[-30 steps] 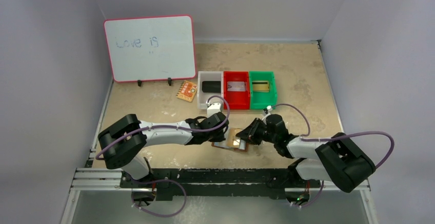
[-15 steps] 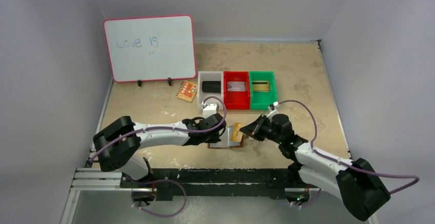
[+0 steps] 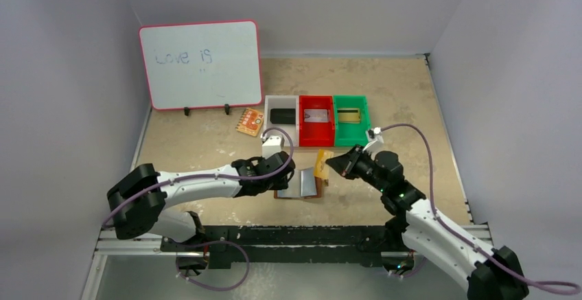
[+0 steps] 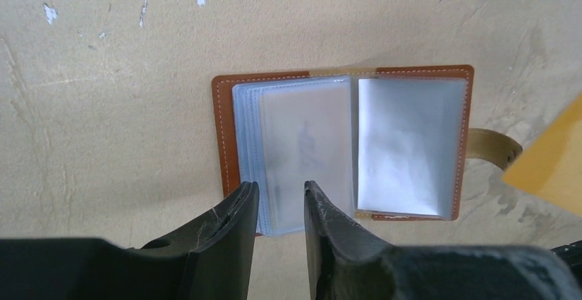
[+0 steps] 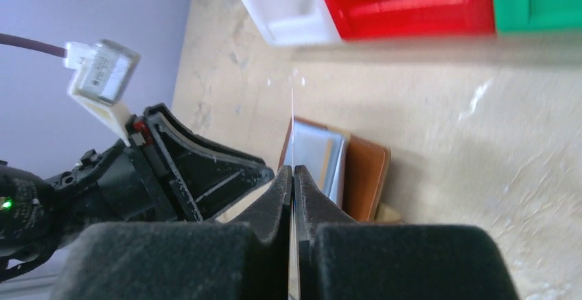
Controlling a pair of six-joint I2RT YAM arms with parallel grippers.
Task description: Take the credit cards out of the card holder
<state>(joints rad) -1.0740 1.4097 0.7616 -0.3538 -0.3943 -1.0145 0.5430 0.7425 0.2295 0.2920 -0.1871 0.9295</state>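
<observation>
The holder [image 4: 343,142] is lying open and flat on the table [image 3: 391,94], close to the front edge, between the two arms. Its brown side is facing down and its clear pockets are facing up. Its little tab [image 4: 491,145] is sticking out on the right.

The left gripper [image 4: 280,189] is hanging over the near edge of the holder, above the left half. Its two fingers are standing a little way apart and are holding nothing. It is hard to tell if they are touching the pockets.

The right gripper [image 5: 293,173] is squeezing a yellow card [image 3: 320,164] tight between its fingers. It is holding the card up in the air, on its edge and a bit tilted, just past the right side of the holder. The card is not touching the holder.

Farther back, three bins are sitting side by side in a row, touching each other. The white bin [image 3: 269,108] is holding a black card [image 3: 280,115]. The red bin [image 3: 316,135] is holding a grey card [image 3: 316,115]. The green bin [image 3: 351,135] is holding a gold card [image 3: 348,114].

A small orange notebook is lying just left of the white bin. A whiteboard [image 3: 201,73] is standing at the back left, with "Love is" showing on it.
</observation>
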